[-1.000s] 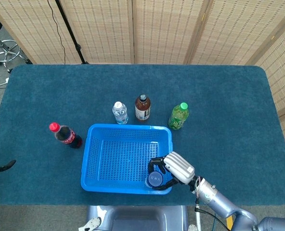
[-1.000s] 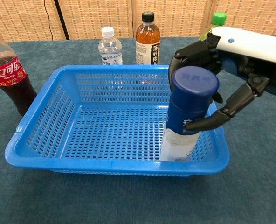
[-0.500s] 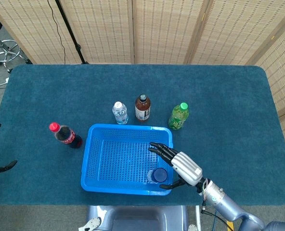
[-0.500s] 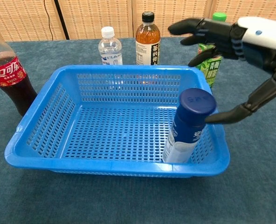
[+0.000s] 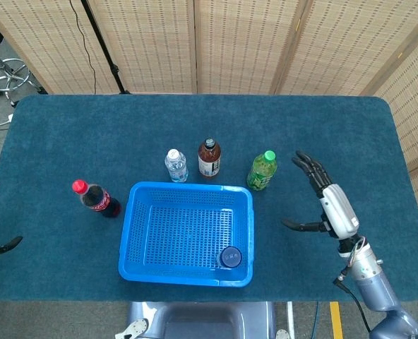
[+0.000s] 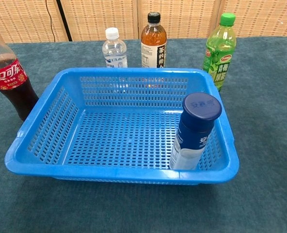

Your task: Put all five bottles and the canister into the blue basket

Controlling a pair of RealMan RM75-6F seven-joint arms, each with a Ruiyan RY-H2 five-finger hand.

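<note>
The blue perforated plastic basket (image 6: pixel 61 119) sits on the dark teal carpeted counter (image 5: pixel 336 134) and holds one thing: a navy-capped white-and-blue canister (image 6: pixel 196 131), standing upright in the front right corner, close against the basket's right wall.

Four bottles stand outside on the counter. A red-capped dark cola bottle (image 6: pixel 10 80) is just beside the basket's left wall. Behind the far rim stand a small clear water bottle with a white cap (image 6: pixel 114 48) and a brown tea bottle with a black cap (image 6: pixel 153 41), near each other. A green-capped green tea bottle (image 6: pixel 219 48) stands by the far right corner. A fifth bottle shows in neither view.

The right hand (image 5: pixel 329 201) hovers well right of the basket, fingers spread apart and holding nothing, with the green bottle between it and the other bottles. At the left edge of the head view, dark fingertips (image 5: pixel 1 247) of the left hand peek in; they look parted, though too little shows to be sure.

The basket walls are a grid of slots; woven reed screens (image 5: pixel 237 42) stand behind the counter.
</note>
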